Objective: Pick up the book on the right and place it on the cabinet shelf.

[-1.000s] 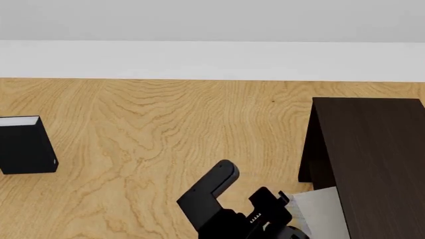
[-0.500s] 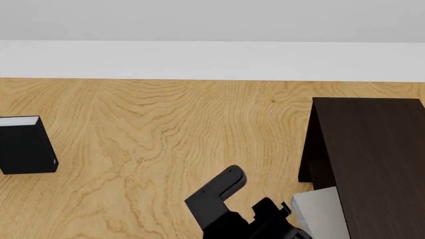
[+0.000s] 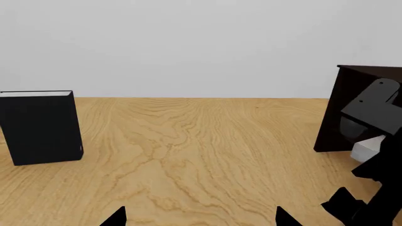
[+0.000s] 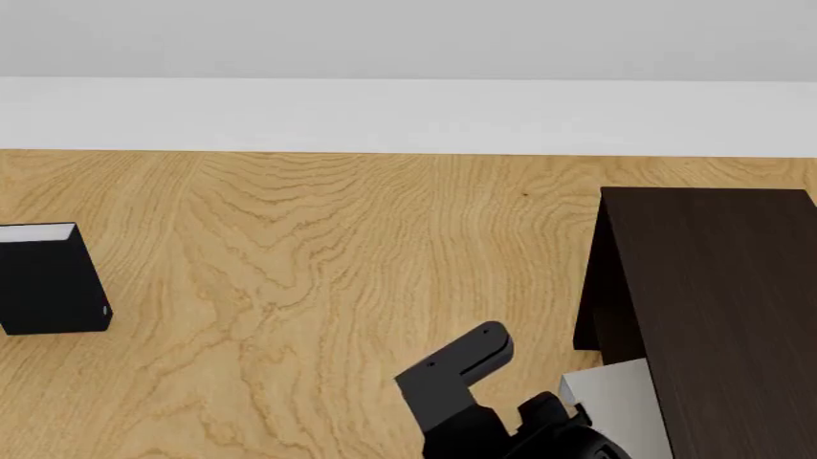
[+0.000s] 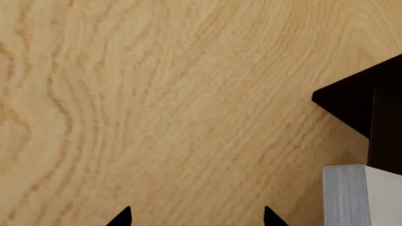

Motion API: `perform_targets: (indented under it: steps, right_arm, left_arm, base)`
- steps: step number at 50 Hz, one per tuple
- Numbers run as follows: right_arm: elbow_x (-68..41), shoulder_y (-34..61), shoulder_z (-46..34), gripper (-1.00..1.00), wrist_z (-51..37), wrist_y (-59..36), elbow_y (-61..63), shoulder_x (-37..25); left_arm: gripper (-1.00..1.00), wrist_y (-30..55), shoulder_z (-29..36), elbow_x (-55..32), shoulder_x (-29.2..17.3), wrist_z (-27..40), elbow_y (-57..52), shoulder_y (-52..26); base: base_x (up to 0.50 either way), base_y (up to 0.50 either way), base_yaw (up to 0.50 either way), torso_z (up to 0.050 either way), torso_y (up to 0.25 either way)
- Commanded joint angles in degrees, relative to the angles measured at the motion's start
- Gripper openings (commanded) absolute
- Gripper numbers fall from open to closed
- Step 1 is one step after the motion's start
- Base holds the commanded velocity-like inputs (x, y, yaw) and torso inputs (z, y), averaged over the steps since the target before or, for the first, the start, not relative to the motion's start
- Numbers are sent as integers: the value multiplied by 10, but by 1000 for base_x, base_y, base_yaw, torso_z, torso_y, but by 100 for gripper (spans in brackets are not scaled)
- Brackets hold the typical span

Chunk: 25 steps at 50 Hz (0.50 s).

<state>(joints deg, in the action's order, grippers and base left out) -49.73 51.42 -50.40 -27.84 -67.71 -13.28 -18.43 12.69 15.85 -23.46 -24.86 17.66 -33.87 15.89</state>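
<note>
The light grey book (image 4: 610, 409) lies at the open left side of the dark brown cabinet (image 4: 721, 306), partly under its top. The right wrist view shows the book's white page edges (image 5: 342, 197) beside the cabinet's corner (image 5: 367, 106). The cabinet shelf itself is hidden under the top. My right gripper (image 5: 196, 219) is open over bare table, apart from the book, with nothing between its fingertips. The right arm (image 4: 457, 378) stands just left of the book. My left gripper (image 3: 201, 219) is also open and holds nothing, low over the table.
A black book (image 4: 52, 282) with white page edges stands upright at the table's far left, also visible as the black book (image 3: 41, 127) in the left wrist view. The wooden table (image 4: 332, 249) ends at a white wall behind. The right arm (image 3: 377, 110) partly covers the cabinet opening.
My right arm has drawn to the right, closer to the grey book. The grey book stays at the cabinet's opening. The black book has not moved.
</note>
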Motion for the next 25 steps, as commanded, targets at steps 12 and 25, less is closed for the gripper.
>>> perform_targets:
  steps: [12,25]
  right_arm:
    - [32,22,-3,100,5,25,-64,0]
    - [46,38,-10,100,26,44,-124,13]
  left_arm:
    - [100,-8,-1,-1,1,-2,1,1]
    - [100,-5,-1,-6,-1,0,-1,0]
  base:
    - [0,0,0,0,0]
    - [0,0,0,0,0]
